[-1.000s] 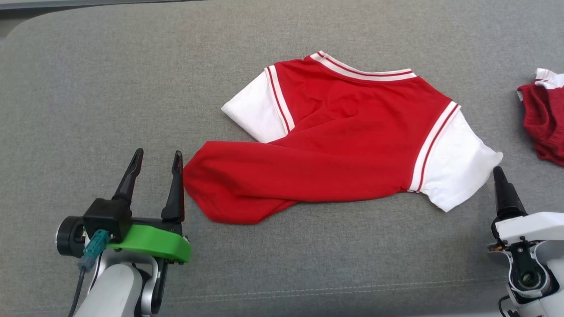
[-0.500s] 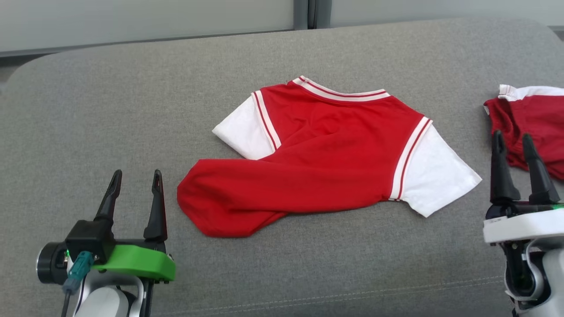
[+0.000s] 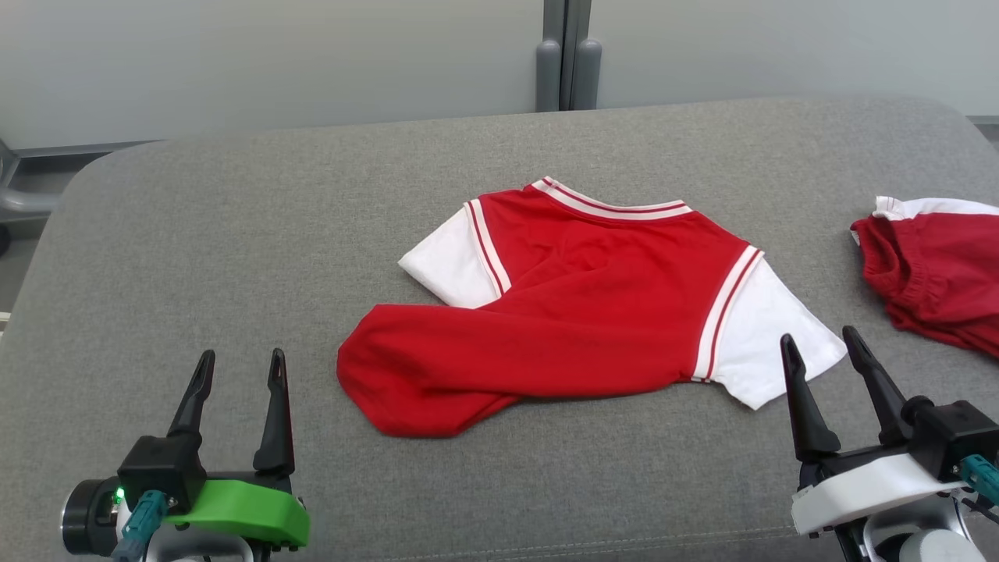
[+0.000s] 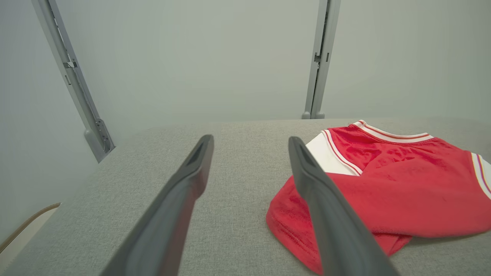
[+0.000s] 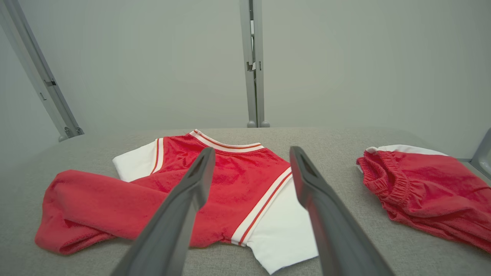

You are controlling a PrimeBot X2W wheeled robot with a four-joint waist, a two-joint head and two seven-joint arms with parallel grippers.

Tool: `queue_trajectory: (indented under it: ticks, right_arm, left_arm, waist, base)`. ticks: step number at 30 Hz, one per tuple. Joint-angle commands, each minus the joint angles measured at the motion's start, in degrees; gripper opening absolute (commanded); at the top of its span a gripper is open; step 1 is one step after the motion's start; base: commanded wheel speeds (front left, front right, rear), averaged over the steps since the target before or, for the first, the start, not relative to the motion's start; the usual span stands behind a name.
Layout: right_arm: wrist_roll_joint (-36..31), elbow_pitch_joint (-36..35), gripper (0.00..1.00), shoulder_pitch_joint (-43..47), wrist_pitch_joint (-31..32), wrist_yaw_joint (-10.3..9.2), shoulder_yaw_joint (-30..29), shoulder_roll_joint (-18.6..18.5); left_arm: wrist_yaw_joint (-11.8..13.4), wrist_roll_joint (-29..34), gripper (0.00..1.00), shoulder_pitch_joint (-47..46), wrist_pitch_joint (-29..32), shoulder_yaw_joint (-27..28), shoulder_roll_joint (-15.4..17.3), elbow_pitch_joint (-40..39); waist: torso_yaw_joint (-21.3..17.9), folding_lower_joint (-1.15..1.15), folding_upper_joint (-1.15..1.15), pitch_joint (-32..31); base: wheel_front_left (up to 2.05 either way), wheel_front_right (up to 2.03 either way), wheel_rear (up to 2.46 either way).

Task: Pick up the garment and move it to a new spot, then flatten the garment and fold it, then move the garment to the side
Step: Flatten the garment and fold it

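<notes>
Head view is showing the right pincer, spread, swinging from the shorts to the sleeve of the garment; the left pincer is waiting spread, so pickup is nearing.

Bright, even light, soft faint shadows, no glare, sharp focus, wide-angle bending at wrist view edges

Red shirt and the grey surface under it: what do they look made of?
Red shirt: soft knit fabric, matte and slightly fuzzy in the wrist views; likely cotton or a blend. Grey surface: woven upholstery-like cloth, matte, heathered, with a stitched seam near the front edge.
</notes>
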Motion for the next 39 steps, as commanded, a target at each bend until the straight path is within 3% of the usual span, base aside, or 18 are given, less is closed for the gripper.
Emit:
queue_trajectory:
  ticks: [1, 19, 22, 25, 26, 29, 39]
  right_arm:
    - [-1.2, -0.4, 1.00, 1.5, 0.6, 0.00, 0.0, 0.2]
    - [-3.5, -3.6, 1.00, 5.9, 3.3, 0.00, -0.9, 2.5]
    - [-3.1, -3.8, 1.00, 5.9, 3.6, 0.00, -0.9, 2.6]
    - [-3.0, -4.0, 1.00, 5.1, 4.0, 0.00, -0.4, 2.4]
    - [-3.0, -4.0, 1.00, 5.1, 4.0, 0.00, -0.4, 2.4]
    - [-3.0, -4.0, 1.00, 3.9, 3.8, 0.00, 0.6, 2.2]
    - [-3.5, -3.2, 1.00, 0.5, 2.7, 0.00, 2.6, 2.2]
  left_arm:
    - [0.3, 0.3, 1.00, 1.1, 0.3, -0.2, 0.7, -0.1]
    - [-0.2, 1.0, 1.00, 0.5, 1.2, -2.9, 0.6, 1.7]
    - [-3.1, 1.8, 1.00, -1.8, 4.4, -6.6, 0.2, 1.4]
    - [-7.7, 2.3, 1.00, -4.7, 10.2, -12.6, -0.9, 2.3]
    - [-7.7, 2.3, 1.00, -4.7, 10.2, -12.6, -0.9, 2.3]
    - [-12.8, 2.5, 1.00, -8.4, 17.1, -19.1, -3.3, 5.0]
    - [-19.2, 1.5, 1.00, -17.5, 24.0, -24.1, -6.9, 17.9]
  waist:
    - [0.2, 0.00, 0.00, -0.8]
    - [0.9, 0.00, 0.00, -1.9]
    - [1.7, 0.00, 0.00, -1.3]
    - [1.9, 0.00, 0.00, -0.5]
    - [1.9, 0.00, 0.00, -0.5]
    - [1.2, 0.00, 0.00, 1.0]
    - [-3.2, 0.00, 0.00, 7.7]
  base:
    - [0.00, 0.00, 0.00]
    - [0.00, 0.00, 0.00]
    - [0.00, 0.00, 0.00]
    - [0.00, 0.00, 0.00]
    - [0.00, 0.00, 0.00]
    - [0.00, 0.00, 0.00]
    - [0.00, 0.00, 0.00]
